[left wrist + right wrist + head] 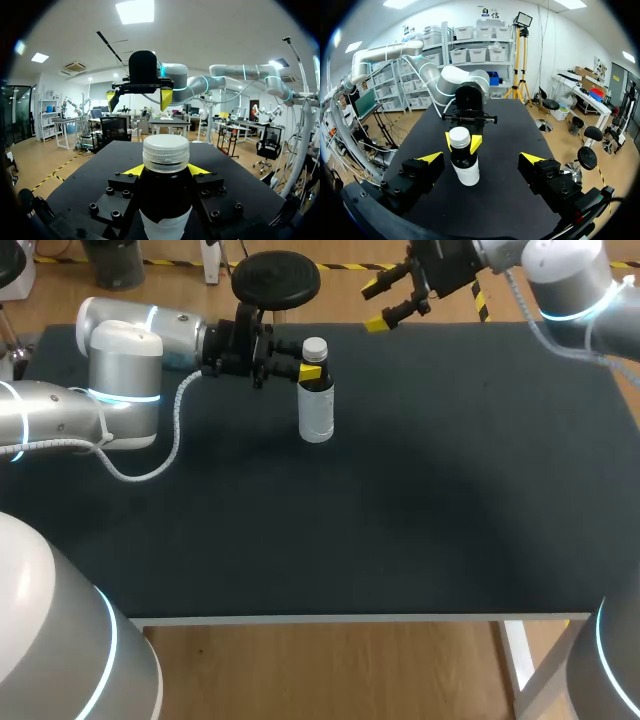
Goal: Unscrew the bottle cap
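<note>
On the black worktop (420, 530), toward the middle of its far part, a bottle (316, 418) stood upright, its long axis vertical and its white cap (314, 346) pointing straight up. The left arm (125, 370) came in low from the side, its jaws closed on the bottle's neck just under the cap, one yellow tip on each side. Farther off, over the worktop's far edge, the right arm (565, 285) held its jaws spread wide with nothing between them, well apart from the bottle.
</note>
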Available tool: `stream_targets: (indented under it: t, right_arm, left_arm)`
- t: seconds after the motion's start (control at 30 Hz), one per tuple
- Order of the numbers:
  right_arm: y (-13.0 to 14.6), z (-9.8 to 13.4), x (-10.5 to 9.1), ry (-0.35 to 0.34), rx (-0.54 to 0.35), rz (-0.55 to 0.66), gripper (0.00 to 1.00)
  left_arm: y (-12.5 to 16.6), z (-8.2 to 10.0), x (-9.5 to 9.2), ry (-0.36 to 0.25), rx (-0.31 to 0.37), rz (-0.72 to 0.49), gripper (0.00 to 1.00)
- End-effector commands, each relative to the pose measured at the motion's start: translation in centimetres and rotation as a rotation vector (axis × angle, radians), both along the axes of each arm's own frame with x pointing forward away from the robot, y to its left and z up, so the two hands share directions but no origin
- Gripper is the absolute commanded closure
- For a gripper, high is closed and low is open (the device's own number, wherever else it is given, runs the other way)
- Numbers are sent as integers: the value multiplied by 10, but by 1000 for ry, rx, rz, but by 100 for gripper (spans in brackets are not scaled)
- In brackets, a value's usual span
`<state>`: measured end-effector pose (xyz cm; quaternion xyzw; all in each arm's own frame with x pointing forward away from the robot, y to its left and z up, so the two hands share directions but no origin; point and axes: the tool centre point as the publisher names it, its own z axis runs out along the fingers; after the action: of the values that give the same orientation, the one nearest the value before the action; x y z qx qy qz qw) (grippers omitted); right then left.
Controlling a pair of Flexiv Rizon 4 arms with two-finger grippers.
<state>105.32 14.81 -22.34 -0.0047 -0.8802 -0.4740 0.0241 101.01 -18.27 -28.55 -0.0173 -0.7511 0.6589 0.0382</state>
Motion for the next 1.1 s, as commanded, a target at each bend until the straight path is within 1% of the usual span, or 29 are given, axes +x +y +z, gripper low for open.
stream_targets:
  t: [0.03, 0.13, 0.37, 0.7, 0.8, 0.9, 1.1]
  right_arm:
    - [14, -2, 5, 21, -13, 25, 0]
    - [24, -3, 3, 19, -10, 34, 0]
    - [35, -13, 0, 13, -69, 2, 0]
    - [49, -19, 0, 9, -59, 20, 0]
    - [54, -23, 1, 14, -53, 41, 0]
    - [58, -27, 0, 18, -62, 51, 0]
    - [63, -30, -4, 21, -51, 69, 0]
  left_arm:
    - [0, -1, 2, 0, -1, -4, 100]
    - [0, -1, 2, 0, -1, -4, 100]
    - [0, -1, 2, 0, -1, -4, 100]
    - [0, -1, 2, 0, -1, -4, 100]
    - [0, -1, 2, 0, -1, -4, 100]
    - [0, -1, 2, 0, -1, -4, 100]
    - [0, -1, 2, 0, -1, -4, 100]
